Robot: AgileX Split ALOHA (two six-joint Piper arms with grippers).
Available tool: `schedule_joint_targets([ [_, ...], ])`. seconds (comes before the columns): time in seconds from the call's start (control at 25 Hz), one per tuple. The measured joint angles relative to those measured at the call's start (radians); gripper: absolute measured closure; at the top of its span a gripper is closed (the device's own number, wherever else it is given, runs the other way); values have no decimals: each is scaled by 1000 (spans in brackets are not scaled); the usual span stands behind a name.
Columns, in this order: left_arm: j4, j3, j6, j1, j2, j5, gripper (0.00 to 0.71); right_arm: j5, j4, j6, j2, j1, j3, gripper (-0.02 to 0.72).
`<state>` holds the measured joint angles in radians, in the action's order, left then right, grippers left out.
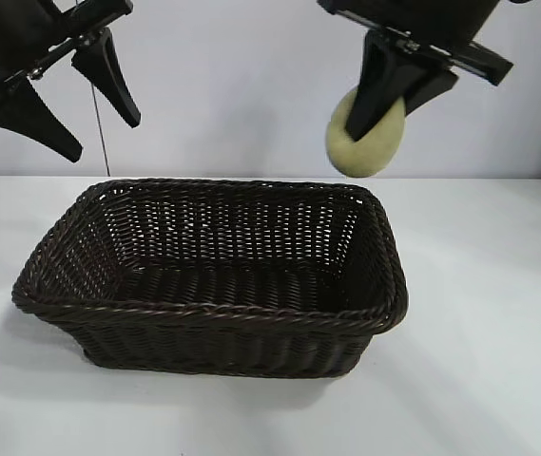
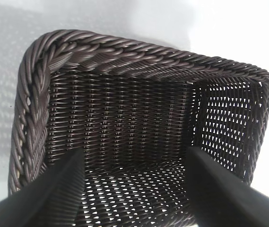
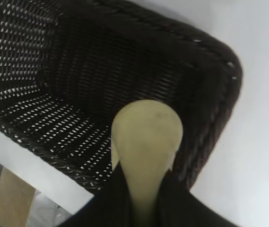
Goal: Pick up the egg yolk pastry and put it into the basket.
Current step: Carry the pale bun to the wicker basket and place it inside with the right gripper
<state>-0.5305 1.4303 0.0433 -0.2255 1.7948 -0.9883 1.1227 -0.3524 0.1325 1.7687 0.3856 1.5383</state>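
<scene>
Clamped between my right pincer's (image 1: 370, 119) two matte black, wedge-shaped fingers (image 3: 113, 198) is the small pale yellow, rounded, dough-soft egg yolk pastry (image 1: 366, 134); its smooth skin bulges out past my fingertips in a blunt dome, squeezed narrower where the pads press its sides. I hold it in the air, clear of everything. Just below and beyond it sits the large rectangular dark brown woven wicker basket (image 1: 211, 315), with the pastry hanging above its corner, roughly over the thick braided rim there rather than over the middle of the floor. The rim runs like twisted rope around the top; beneath it the sloping walls are tight horizontal weave, and light pricks through the small gaps in the walls above the dark, flat floor. The basket rests on a plain white table (image 1: 498, 361), smooth and bare-looking beside it. Farther off, across the basket from my right pincer, my left pincer (image 1: 72, 95) hangs above the opposite end with its black fingers spread apart, grasping nothing.
</scene>
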Motion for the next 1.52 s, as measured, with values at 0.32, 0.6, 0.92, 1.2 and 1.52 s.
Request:
schedule_joint_targets([
  [0.32, 0, 0, 0, 0, 0, 0, 258, -52, 8, -30, 48, 132, 0, 652],
  [0.6, 0, 0, 0, 0, 0, 0, 258, -156, 27, -53, 178, 145, 0, 652],
  [0.92, 0, 0, 0, 0, 0, 0, 258, -159, 21, -53, 238, 146, 0, 652],
  [1.2, 0, 0, 0, 0, 0, 0, 258, -162, 19, -53, 238, 146, 0, 622],
  [1.52, 0, 0, 0, 0, 0, 0, 258, -165, 6, -53, 238, 146, 0, 314],
])
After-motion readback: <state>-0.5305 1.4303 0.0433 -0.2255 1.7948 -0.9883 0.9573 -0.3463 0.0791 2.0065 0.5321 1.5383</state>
